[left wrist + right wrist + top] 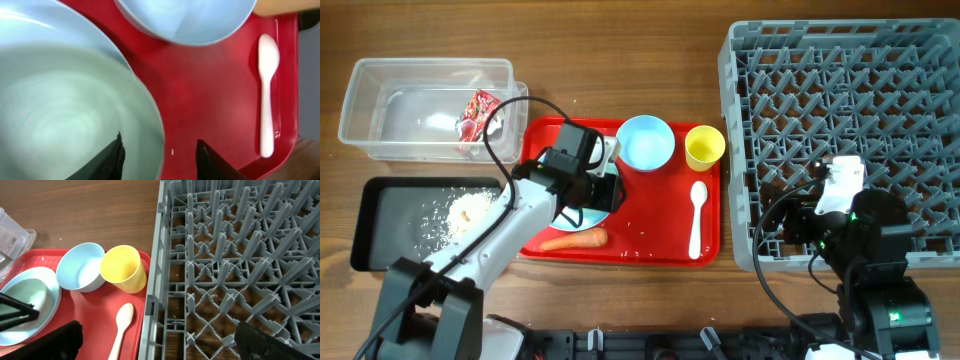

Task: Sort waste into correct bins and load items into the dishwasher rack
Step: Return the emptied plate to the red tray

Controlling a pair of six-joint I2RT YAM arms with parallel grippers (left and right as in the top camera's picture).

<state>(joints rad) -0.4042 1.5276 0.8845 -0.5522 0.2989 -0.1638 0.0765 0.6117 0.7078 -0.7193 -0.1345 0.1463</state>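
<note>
My left gripper (598,190) (160,140) is open and astride the rim of a pale green-blue bowl (65,115), one finger inside it and one outside. That bowl sits on the light blue plate (75,25) on the red tray (650,245). A second blue bowl (645,142), the yellow cup (704,147), the white spoon (698,215) and the carrot (574,240) also lie on the tray. My right gripper (817,215) (157,330) is open and empty over the left edge of the grey rack (840,80). The wrapper (477,115) is in the clear tub (380,110). Food scraps (470,210) lie in the black tray (380,215).
The clear tub and the black tray stand left of the red tray. The rack fills the right side, close against the tray's right edge. Cables trail from both arms.
</note>
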